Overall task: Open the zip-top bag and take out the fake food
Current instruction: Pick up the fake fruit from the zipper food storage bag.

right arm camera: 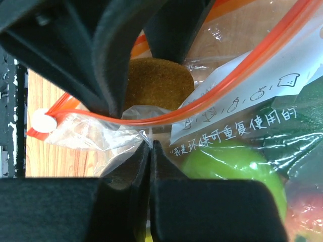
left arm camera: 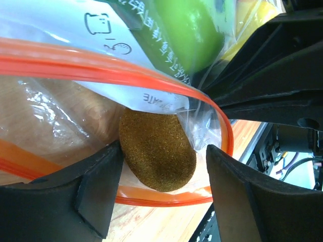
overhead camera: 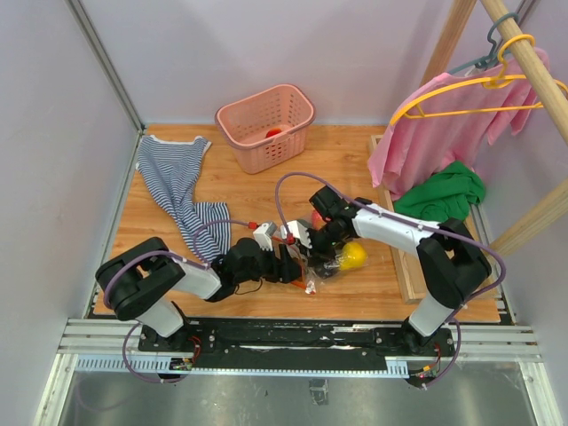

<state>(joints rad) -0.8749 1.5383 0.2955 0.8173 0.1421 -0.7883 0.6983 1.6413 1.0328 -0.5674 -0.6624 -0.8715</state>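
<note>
Zip-top bag (right arm camera: 227, 101) in clamped right hand (right arm camera: 150, 150)

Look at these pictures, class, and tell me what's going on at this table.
A two-armed robot is working on a zip-top bag lying on the wooden table. The right gripper is shut on the bag's clear plastic close to its orange zip strip. On the left gripper the jaws stand open either side of a brown fuzzy fruit at the bag's open mouth, not yet closed on it. A green fruit and a yellow fruit sit inside the bag.
</note>
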